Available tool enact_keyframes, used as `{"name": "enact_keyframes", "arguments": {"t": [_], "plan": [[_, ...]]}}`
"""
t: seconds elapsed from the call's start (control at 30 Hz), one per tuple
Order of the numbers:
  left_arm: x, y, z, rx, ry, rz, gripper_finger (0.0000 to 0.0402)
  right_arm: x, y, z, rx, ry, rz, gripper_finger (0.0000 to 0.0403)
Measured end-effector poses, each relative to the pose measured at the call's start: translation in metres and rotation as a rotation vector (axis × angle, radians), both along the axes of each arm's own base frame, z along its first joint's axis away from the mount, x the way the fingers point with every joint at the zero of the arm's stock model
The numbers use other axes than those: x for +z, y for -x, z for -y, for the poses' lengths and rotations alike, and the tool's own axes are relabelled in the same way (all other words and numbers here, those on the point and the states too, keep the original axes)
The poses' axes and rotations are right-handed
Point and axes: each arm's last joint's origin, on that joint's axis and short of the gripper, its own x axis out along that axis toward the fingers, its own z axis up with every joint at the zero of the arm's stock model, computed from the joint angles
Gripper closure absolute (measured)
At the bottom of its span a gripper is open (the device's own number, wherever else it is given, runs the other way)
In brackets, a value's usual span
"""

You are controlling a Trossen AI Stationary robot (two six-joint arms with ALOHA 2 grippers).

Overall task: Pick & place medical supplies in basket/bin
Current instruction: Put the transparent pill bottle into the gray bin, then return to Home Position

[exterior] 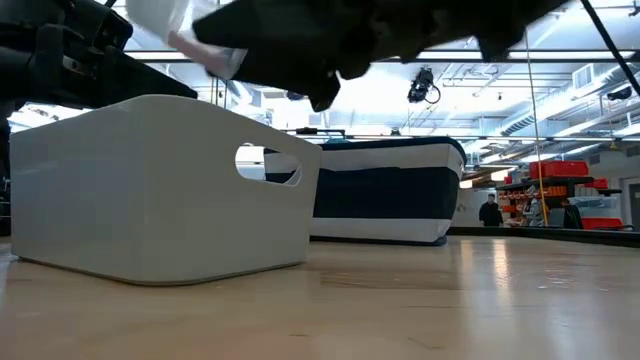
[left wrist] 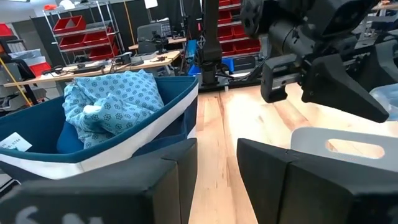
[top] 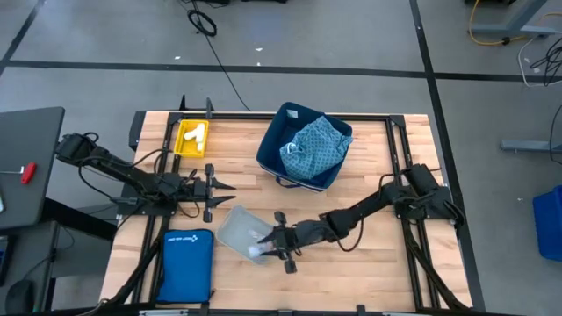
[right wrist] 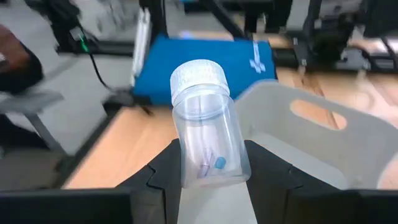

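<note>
My right gripper (top: 266, 247) reaches in from the table's right and is shut on a clear vial (right wrist: 210, 149) with a white screw cap. It hovers over the near right part of the shallow grey tray (top: 235, 230). The low view shows the vial's white end (exterior: 190, 35) above the tray's wall (exterior: 150, 190). My left gripper (top: 219, 188) is open and holds nothing, between the yellow bin (top: 190, 139) and the tray. The yellow bin holds white vials (top: 197, 133). A teal patterned cloth (top: 314, 147) lies in the navy bin (top: 279, 123). My right gripper pinches the vial's clear lower body (right wrist: 214, 169) between its two fingers (right wrist: 161, 177). The capped end (right wrist: 200, 78) sticks out ahead of the fingertips, toward the table's left. The vial is lifted clear, above the tray.
A flat blue zip pouch (top: 186, 265) lies at the near left corner, left of the tray. The navy bin stands at the far middle, and bare wood stretches to its right and along the near right side. In the left wrist view the right arm (left wrist: 311, 56) looms just beyond the tray (left wrist: 339, 146).
</note>
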Motion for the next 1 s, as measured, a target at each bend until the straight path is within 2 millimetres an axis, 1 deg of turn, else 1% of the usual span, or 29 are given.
{"name": "enact_keyframes", "arguments": {"t": [0.1,0.2,0.37,0.47,0.6,0.67,0.8,0.87,0.93,1.0], "plan": [[0.0,0.0,0.0,0.003,-0.006,-0.003,0.0282,0.007,-0.011,0.007,-0.014,0.044,-0.095,0.0261],[-0.001,0.0,0.0,0.011,-0.009,-0.006,0.0282,0.012,-0.018,0.016,-0.04,0.067,-0.164,0.0261],[-0.001,0.0,-0.001,0.017,-0.015,-0.007,0.0282,0.013,-0.023,0.028,-0.034,0.035,-0.212,0.0261],[-0.001,0.0,-0.001,0.044,-0.016,-0.011,0.0282,0.008,-0.022,0.034,-0.04,0.042,-0.258,0.0261],[-0.003,0.0,-0.002,0.06,-0.025,-0.027,0.0282,0.008,-0.022,0.035,-0.04,0.054,-0.258,0.0257],[-0.003,0.0,-0.002,0.06,-0.024,-0.026,0.0282,0.007,-0.021,0.034,-0.027,0.072,-0.258,0.0233],[-0.003,0.0,-0.002,0.06,-0.024,-0.026,0.0282,0.008,-0.021,0.034,-0.024,0.073,-0.257,0.0168],[-0.003,0.0,-0.002,0.06,-0.025,-0.027,0.0282,0.008,-0.022,0.034,-0.023,0.076,-0.256,0.0143],[-0.003,0.0,-0.002,0.06,-0.026,-0.031,0.0282,0.008,-0.022,0.035,-0.024,0.076,-0.255,0.013],[-0.003,0.0,-0.002,0.06,-0.026,-0.032,0.0282,0.008,-0.022,0.034,-0.02,0.083,-0.252,0.0126]]}}
